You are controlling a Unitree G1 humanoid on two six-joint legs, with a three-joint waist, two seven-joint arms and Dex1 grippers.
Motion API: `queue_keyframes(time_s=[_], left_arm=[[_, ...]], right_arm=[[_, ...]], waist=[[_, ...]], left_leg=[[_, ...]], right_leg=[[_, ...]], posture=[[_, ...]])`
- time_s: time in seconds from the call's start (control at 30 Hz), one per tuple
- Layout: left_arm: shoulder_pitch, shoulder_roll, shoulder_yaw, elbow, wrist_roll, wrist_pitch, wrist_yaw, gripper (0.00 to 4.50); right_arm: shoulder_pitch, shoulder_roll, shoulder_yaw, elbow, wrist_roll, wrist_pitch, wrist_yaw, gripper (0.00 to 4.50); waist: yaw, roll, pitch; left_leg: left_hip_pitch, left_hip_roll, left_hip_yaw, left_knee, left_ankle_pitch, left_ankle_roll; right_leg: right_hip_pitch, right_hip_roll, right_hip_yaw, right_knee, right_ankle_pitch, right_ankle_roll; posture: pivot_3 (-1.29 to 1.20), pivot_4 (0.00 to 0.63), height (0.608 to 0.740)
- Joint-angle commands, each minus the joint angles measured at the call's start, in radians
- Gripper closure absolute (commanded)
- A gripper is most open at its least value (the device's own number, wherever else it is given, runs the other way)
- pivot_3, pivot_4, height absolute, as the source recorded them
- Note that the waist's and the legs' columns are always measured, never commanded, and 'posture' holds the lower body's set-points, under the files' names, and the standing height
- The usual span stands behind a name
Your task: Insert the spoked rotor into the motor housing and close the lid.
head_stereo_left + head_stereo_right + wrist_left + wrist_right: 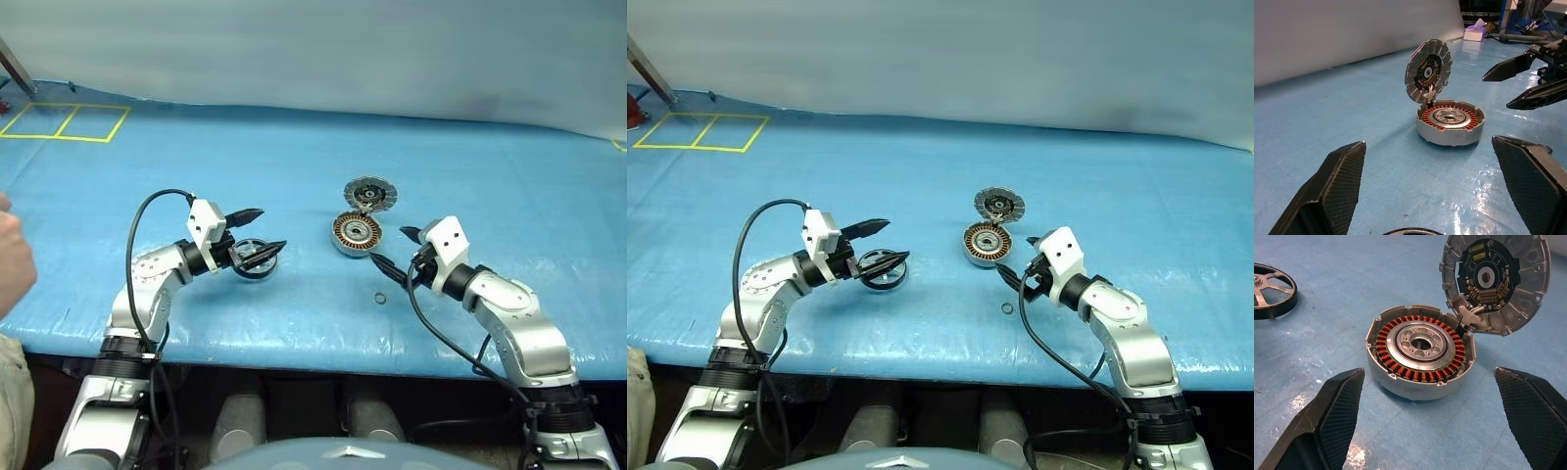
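Copper-wound silver motor housing [356,234] sat mid-frame on your blue bench [294,157], finned lid [369,195] raised; dark-rimmed spoked rotor [882,268] lay left, uninserted. Both grippers' fingers [1342,181] stood apart, empty.

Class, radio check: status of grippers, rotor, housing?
Left gripper and right gripper open, empty. Spoked rotor on table beneath left gripper. Motor housing empty, lid hinged up. Nothing blocking.

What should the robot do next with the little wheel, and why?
Probably lower the left hand and close it on the spoked rotor. Both hands are open and empty, the rotor lies flat on the blue table right under that hand, and the motor housing sits open with its lid tipped up.
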Motion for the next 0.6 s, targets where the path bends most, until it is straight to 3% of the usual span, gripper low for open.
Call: queue_keyframes(time_s=[0.03, 0.3, 0.6], left_arm=[[-0.014, -0.008, 0.006, -0.024, -0.019, -0.001, -0.010, 0.00], [-0.016, -0.016, -0.010, -0.008, 0.008, -0.016, -0.004, 0.00], [0.011, -0.027, -0.013, -0.026, 0.011, -0.016, 0.006, 0.00]], right_arm=[[-0.019, -0.007, -0.011, -0.032, 0.006, -0.005, 0.001, 0.03], [-0.205, -0.106, 0.198, 0.035, -0.155, 0.035, 0.083, 0.03], [-0.509, -0.164, 0.448, 0.193, -0.312, 0.051, 0.310, 0.03]], waist=[[0.000, 0.000, 0.000], [-0.005, 0.000, 0.000], [-0.001, 0.000, 0.000]], left_leg=[[0.000, 0.000, 0.000, 0.000, 0.000, 0.000], [0.000, 0.000, 0.000, 0.001, 0.000, 0.000], [0.000, 0.000, 0.000, 0.000, 0.000, 0.000]], right_leg=[[0.000, 0.000, 0.000, 0.000, 0.000, 0.000], [0.000, 0.000, 0.000, 0.000, 0.000, 0.000], [-0.001, 0.000, 0.000, 0.000, 0.001, -0.002]], posture=[[0.00, 0.150, 0.740], [0.00, 0.150, 0.740], [0.00, 0.150, 0.740]])
